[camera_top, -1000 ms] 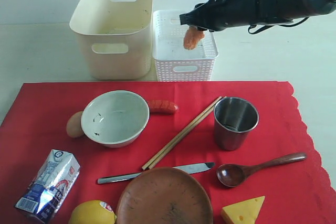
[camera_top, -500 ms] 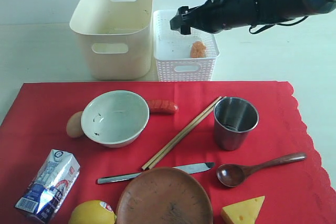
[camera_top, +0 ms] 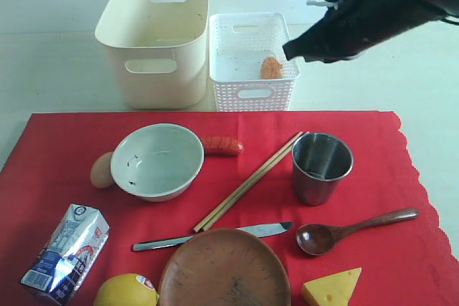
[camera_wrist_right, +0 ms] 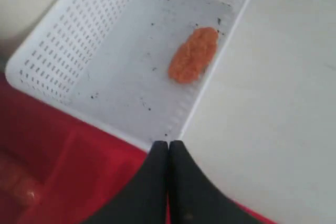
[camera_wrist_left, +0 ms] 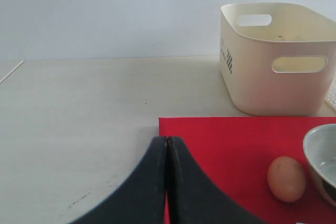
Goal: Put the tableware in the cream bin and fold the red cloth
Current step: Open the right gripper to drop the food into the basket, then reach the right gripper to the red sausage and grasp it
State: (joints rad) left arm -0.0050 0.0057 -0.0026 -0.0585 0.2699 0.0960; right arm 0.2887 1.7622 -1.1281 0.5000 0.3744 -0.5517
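Since the earlier frame the right hand (camera_top: 288,51) has drawn back rightward from over the white basket (camera_top: 251,94), leaving the orange food piece (camera_top: 270,68) inside. Its jaws are pressed shut on nothing (so are the left hand (camera_wrist_left: 166,141)'s, at the cloth's edge). All the tableware lies on the red cloth (camera_top: 380,134); the cream bin (camera_top: 154,77) looks empty. The steel cup (camera_top: 322,166) seems nearest: open wide above it, then pinch one wall squarely.

The red cloth (camera_top: 373,141) is matt fabric. The cream bin (camera_top: 154,87) is smooth plastic, the white basket (camera_top: 251,94) lattice plastic. Steel cup (camera_top: 321,177) and knife (camera_top: 213,237) are shiny metal; chopsticks (camera_top: 251,181) pale wood, spoon (camera_top: 358,227) glossy dark wood, bowl (camera_top: 156,159) glazed.
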